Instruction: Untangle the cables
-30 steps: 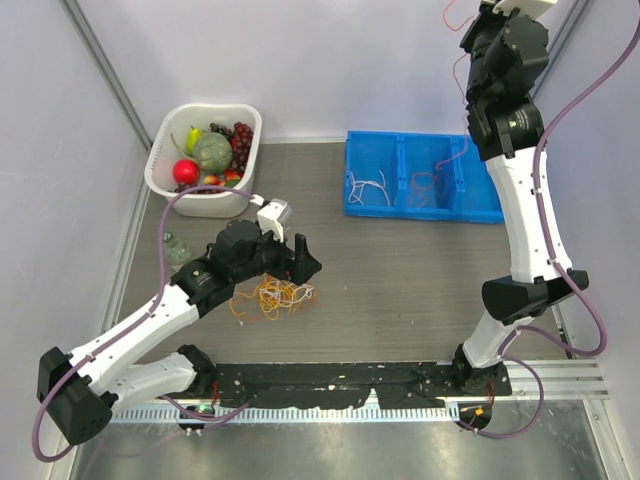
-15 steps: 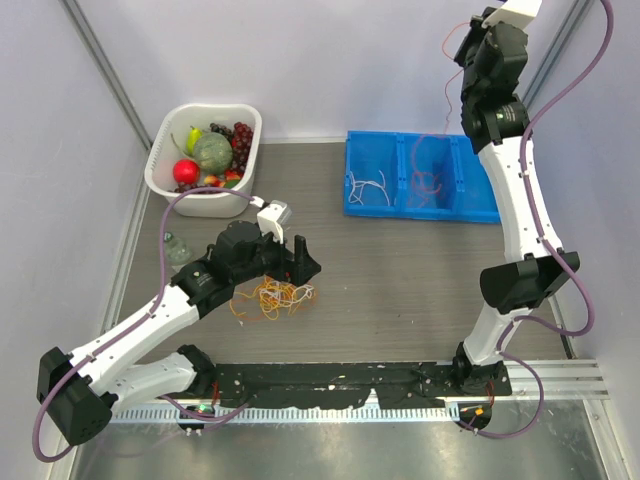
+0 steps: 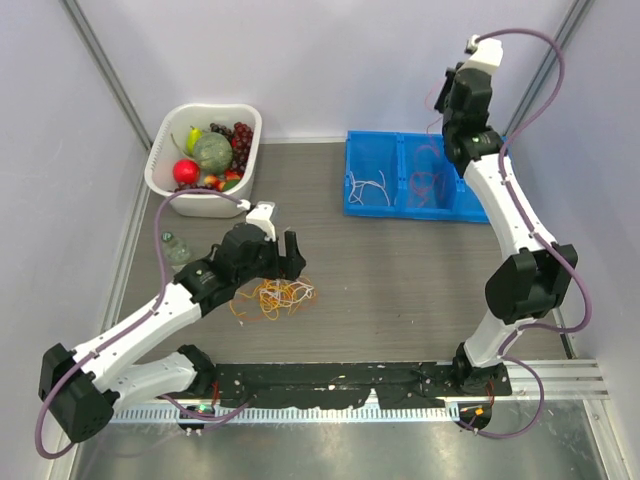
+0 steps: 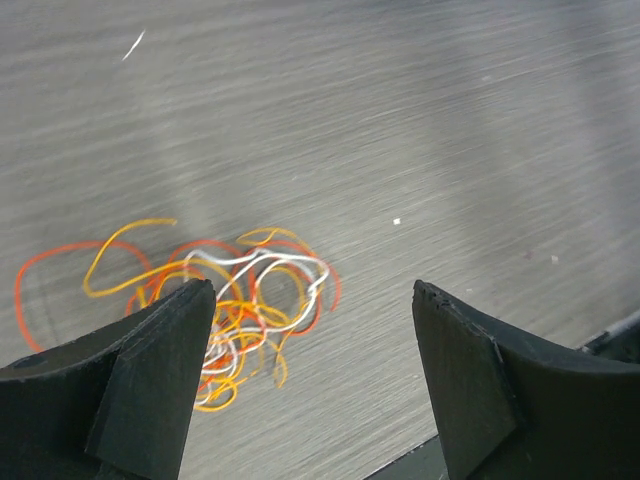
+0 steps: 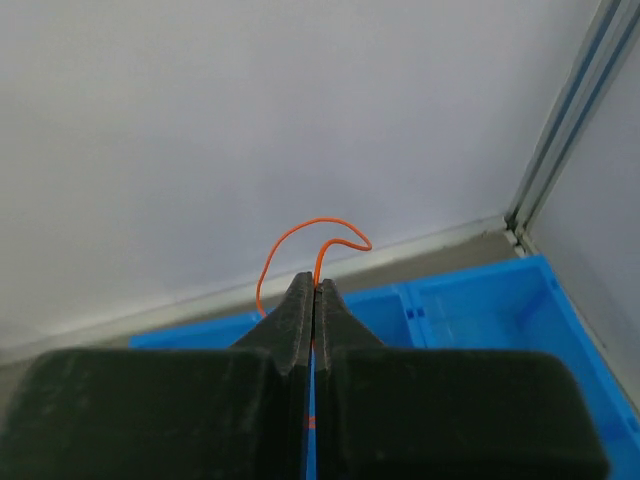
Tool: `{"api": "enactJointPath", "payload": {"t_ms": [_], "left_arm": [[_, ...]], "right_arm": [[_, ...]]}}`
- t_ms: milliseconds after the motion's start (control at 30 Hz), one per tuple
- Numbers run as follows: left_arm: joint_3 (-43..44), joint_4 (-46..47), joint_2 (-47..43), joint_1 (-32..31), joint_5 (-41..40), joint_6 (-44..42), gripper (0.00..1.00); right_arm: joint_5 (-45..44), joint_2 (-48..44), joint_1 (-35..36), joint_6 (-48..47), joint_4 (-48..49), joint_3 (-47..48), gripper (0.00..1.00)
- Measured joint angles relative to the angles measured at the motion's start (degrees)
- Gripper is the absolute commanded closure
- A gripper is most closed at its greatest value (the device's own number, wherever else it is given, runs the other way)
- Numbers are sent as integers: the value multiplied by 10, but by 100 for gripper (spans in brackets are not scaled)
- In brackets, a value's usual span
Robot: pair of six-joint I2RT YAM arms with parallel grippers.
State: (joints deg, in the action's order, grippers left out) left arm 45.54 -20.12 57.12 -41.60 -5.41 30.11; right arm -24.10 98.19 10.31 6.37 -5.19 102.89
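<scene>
Cables, main lot: tangle (image 3: 275,297) of orange, yellow, red and white strands lying on the desk (image 3: 400,300), well apart from the blue bin (image 3: 400,213), off its near-left corner. One orange-red loop trails out of the clump on the side away from the bin.
Left arm: left gripper (image 4: 308,300) hangs just over the tangle with its fingers spread wide and nothing between them. In the wrist view the clump lies below, partly behind one finger.
Right arm: right gripper (image 5: 315,288) is raised high over the blue bin, toward its back edge. Its fingers are pressed together on an orange cable (image 5: 300,238), and a short loop of it stands up past the fingertips.
Bin contents: white cables (image 3: 370,187) in the left compartment, red cables (image 3: 428,185) in the middle compartment. The right compartment is largely hidden by the right arm, so its contents cannot be told.
Other: white basket (image 3: 158,170) of fruit on the desk, well to the left of the blue bin and about level with its back edge.
</scene>
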Motion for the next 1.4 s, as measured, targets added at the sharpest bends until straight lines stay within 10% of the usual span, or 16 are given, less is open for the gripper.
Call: {"api": "enactJointPath", "payload": {"t_ms": [400,633,967,1200,1400], "left_arm": [[0,-87,45,2,-94,90,12],[0,-111,78,35,-90,131,5],[-5,-104,104,85,-64,160,14],[-8,-86,168,92,-45,160,28],[-7,-56,242,92,4,158,79]], "right_arm": [[-3,27,-16,56,-24,-155,98],[9,91,-25,69,-110,-123,38],[50,93,-21,114,-229,-77,34],[115,-100,92,151,-186,-295,34],[233,-178,284,164,-87,-449,36]]}}
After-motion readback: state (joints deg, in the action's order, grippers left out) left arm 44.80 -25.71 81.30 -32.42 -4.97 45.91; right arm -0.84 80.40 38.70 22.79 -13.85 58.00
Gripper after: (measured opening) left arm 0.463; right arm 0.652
